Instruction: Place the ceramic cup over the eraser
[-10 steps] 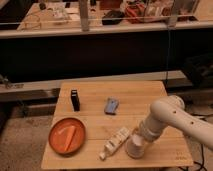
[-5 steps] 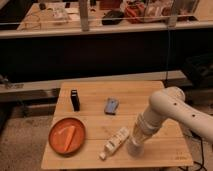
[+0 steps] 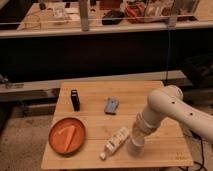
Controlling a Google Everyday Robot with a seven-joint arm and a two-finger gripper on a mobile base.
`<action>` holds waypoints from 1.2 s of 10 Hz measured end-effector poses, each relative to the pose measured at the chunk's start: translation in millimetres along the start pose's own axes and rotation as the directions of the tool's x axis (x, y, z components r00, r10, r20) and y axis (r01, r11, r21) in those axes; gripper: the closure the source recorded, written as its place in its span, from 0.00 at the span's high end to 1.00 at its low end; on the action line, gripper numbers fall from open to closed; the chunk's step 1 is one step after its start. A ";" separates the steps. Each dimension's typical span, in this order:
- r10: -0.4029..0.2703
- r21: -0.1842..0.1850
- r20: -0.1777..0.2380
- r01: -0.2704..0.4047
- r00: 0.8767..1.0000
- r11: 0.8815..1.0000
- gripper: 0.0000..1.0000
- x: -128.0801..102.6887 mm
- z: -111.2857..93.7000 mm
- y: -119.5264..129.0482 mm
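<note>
The gripper (image 3: 135, 148) points straight down at the front right part of the wooden table (image 3: 165, 150); whether its jaws are spread or pinching cannot be told, and the ceramic cup is right below the gripper. Just left of it lies one cream bottle (image 3: 115, 142), tilted on its side. Farther left sits one orange plate (image 3: 66, 135). Behind are one small blue-grey eraser (image 3: 111, 106) and one upright black block (image 3: 75, 99). Beyond the table runs a dark wall beneath a cluttered bench (image 3: 100, 22).
</note>
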 end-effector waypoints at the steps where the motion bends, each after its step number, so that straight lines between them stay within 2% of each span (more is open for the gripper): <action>1: -0.012 0.003 -0.015 0.012 1.000 1.000 0.53 -0.6 -0.6 -0.1; 3: -0.028 0.003 -0.060 0.028 0.998 1.000 0.74 -1.2 -19.5 0.1; 4: -0.033 -0.005 -0.077 0.033 0.997 0.999 0.79 2.9 -29.7 2.5; 6: -0.051 -0.023 -0.106 0.049 0.993 0.999 0.80 8.3 -41.2 9.5; 8: -0.070 -0.046 -0.122 0.065 0.990 0.997 0.80 5.9 -32.4 13.6; 10: -0.083 -0.065 -0.131 0.075 0.988 0.995 0.80 11.9 -12.5 22.9; 12: -0.081 -0.063 -0.133 0.073 0.988 0.995 0.80 19.5 7.4 31.3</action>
